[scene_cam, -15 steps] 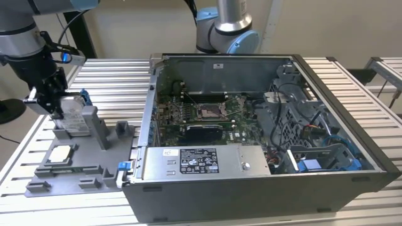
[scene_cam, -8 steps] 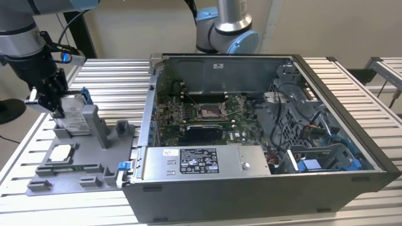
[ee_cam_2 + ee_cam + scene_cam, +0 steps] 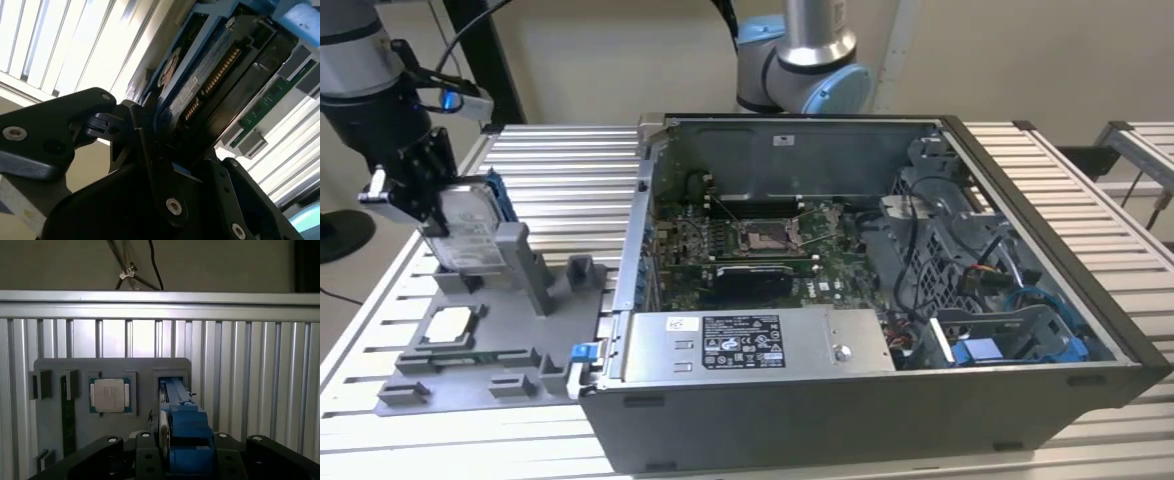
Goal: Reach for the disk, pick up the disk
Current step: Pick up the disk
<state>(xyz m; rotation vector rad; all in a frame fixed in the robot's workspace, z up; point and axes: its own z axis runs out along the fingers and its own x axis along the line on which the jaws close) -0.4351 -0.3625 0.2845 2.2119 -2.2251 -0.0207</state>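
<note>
- My gripper (image 3: 183,454) is pinching the disk (image 3: 472,222). One black finger presses each broad face, with the blue bracket between them.
- The disk stands upright on its edge at the slot of the grey fixture tray (image 3: 478,350), towards the exterior view's left.
- A grey upright post (image 3: 514,250) stands just beside the disk. The open computer case (image 3: 854,415) is on the exterior view's right, close beside the tray's right edge.
- I count one disk, one white-topped chip (image 3: 110,395) lying flat in the tray, one case and one long power-supply box (image 3: 747,342). A second arm (image 3: 801,55) stands behind the case.
- The tray hides the disk's lower edge, so I cannot tell whether it is clear of the slot.
- In the second wrist view the disk's connector edge is partly cut off.
</note>
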